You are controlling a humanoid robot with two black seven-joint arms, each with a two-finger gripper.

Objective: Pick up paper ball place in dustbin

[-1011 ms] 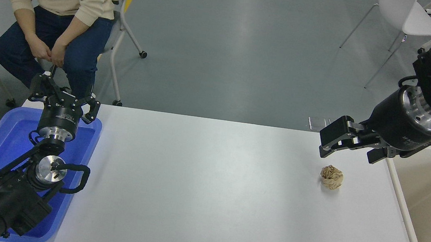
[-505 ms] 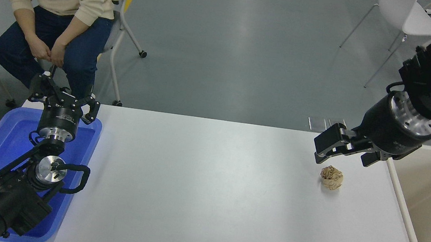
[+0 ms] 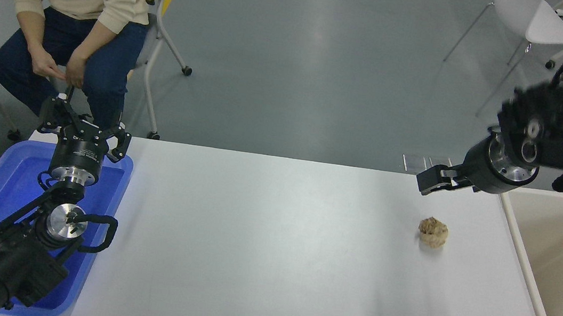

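The tan-brown paper ball [image 3: 433,232] lies on the white table [image 3: 276,243] near its right side. The beige dustbin [image 3: 556,196] stands at the table's right edge, a short way right of the ball. My right gripper [image 3: 431,182] hangs above the table's far edge, beyond and above the ball, open and empty, not touching it. My left gripper [image 3: 83,129] is parked open over the blue tray at the lower left.
A blue plastic tray [image 3: 9,184] sits at the table's left end under the left arm. A person sits on a chair at the far left beyond the table [image 3: 80,4]. A white chair [image 3: 540,23] stands at the far right.
My right arm has swung lower, and the wrist has turned. The ball has not moved. The person's hands have shifted slightly.
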